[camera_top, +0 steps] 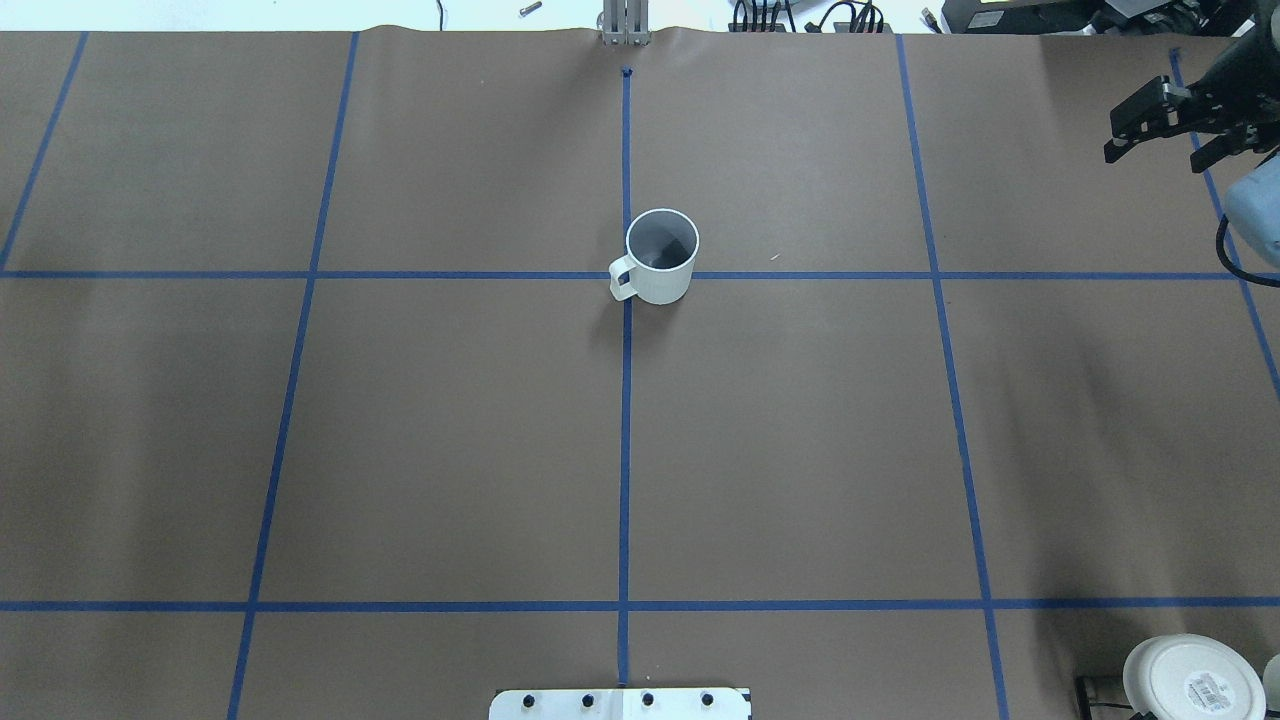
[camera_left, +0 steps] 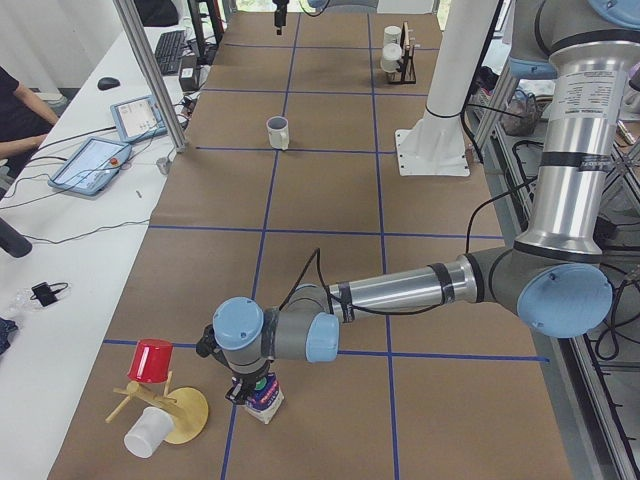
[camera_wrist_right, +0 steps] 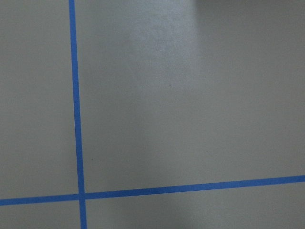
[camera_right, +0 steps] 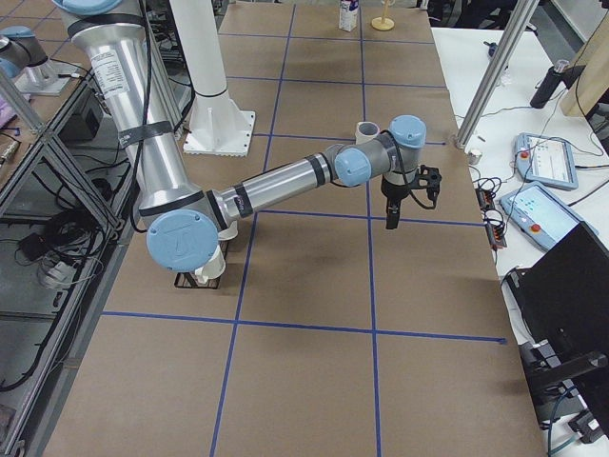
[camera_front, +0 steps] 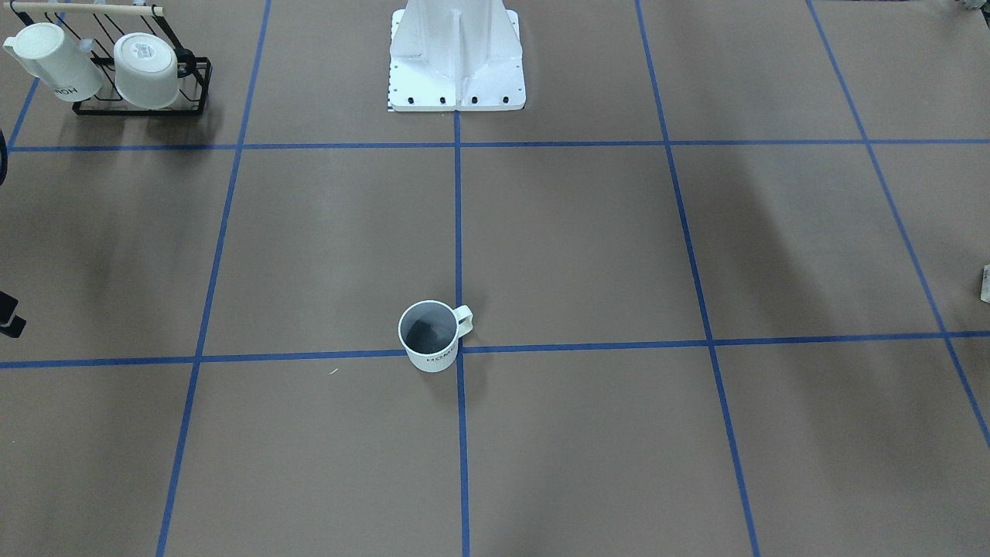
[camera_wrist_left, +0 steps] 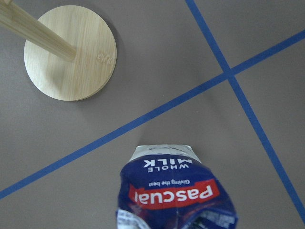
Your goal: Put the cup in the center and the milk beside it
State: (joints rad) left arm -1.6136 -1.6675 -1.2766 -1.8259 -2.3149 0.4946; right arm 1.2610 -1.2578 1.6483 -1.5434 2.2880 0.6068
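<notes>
The cup (camera_front: 429,336), a white mug with a dark inside, stands upright on the center crossing (camera_top: 625,275) and also shows in the overhead view (camera_top: 660,255). The milk (camera_left: 264,395) stands at the table's left end near a tape line. My left gripper (camera_left: 248,378) is right over the milk. The left wrist view shows the milk (camera_wrist_left: 176,195) close below but no fingers, so I cannot tell whether the gripper is open or shut. My right gripper (camera_top: 1153,158) hangs open and empty above the far right of the table.
A black rack (camera_front: 139,73) with two white mugs stands near the robot's right side. A wooden stand (camera_left: 165,405) with a red and a white cup is close beside the milk; its round base (camera_wrist_left: 70,52) shows in the left wrist view. The white robot base (camera_front: 456,58) stands at mid-table.
</notes>
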